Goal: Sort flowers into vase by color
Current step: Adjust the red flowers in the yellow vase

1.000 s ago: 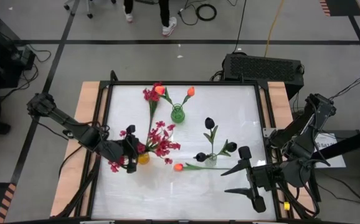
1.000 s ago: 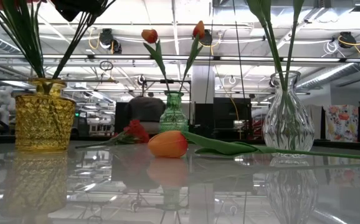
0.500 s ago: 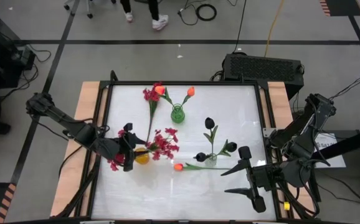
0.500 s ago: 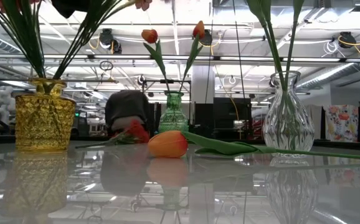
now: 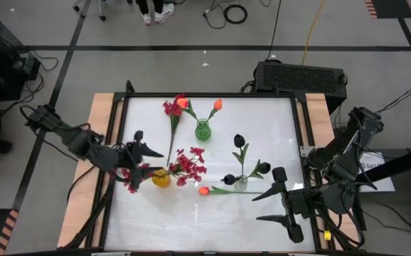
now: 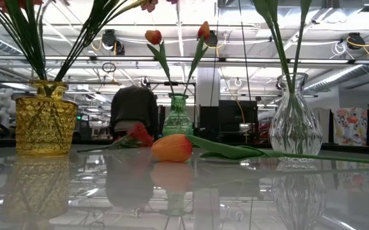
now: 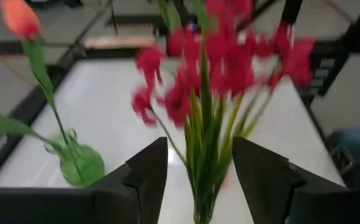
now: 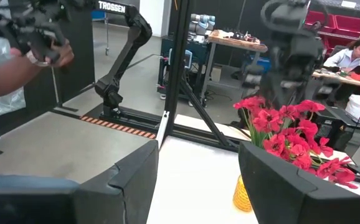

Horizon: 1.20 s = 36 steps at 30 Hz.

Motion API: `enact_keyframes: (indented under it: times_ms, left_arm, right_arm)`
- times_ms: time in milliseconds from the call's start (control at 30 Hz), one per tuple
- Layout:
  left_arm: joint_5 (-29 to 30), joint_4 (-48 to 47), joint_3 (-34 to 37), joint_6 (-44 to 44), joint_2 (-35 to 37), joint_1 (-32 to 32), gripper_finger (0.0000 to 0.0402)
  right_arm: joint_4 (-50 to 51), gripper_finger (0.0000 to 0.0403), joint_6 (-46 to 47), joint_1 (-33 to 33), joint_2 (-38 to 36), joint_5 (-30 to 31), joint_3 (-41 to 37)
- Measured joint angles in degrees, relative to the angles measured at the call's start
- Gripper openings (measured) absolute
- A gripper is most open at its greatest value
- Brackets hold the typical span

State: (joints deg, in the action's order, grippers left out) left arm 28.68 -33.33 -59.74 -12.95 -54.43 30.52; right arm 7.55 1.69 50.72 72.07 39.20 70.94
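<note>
High view, crimson sprays (image 5: 188,164) in yellow vase (image 5: 161,178), tulips (image 5: 217,104) in green vase (image 5: 203,131)

table top (image 6: 191,198): glossy white, mirrors everything on it
yellow vase (image 6: 44,118): amber cut glass, knobbly texture
clear vase (image 6: 293,121): see-through ribbed glass
green vase (image 6: 178,118): tinted glass, shiny
table edges (image 5: 104,135): pale bare wood
loose tulip (image 6: 172,147): smooth, plasticky sheen
left gripper fingers (image 7: 149,177): matt black plastic

Left arm reached in from table's left edge, left gripper (image 5: 140,144) high over left side, fingers (image 7: 147,171) spread apart (nothing between them). Right arm waited at right front corner, right gripper (image 5: 273,195) open.
</note>
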Motion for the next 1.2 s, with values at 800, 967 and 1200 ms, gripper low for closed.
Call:
enact_keyframes:
  times_ms: [800,967,1200]
  left_arm:
    - [4.71,6.24,-5.35,13.52,6.89,-1.64,0.0187]
    - [7.42,4.63,-5.31,12.52,4.92,-1.64,0.0187]
    - [7.57,4.56,-5.29,9.06,2.41,-1.46,0.0187]
  right_arm:
    - [-12.76,0.0170,-4.98,-10.77,4.84,9.94,3.35]
    - [-7.83,0.0119,-6.00,-16.81,11.03,2.82,10.35]
    - [0.47,0.0060,-8.41,-21.81,20.54,0.66,21.83]
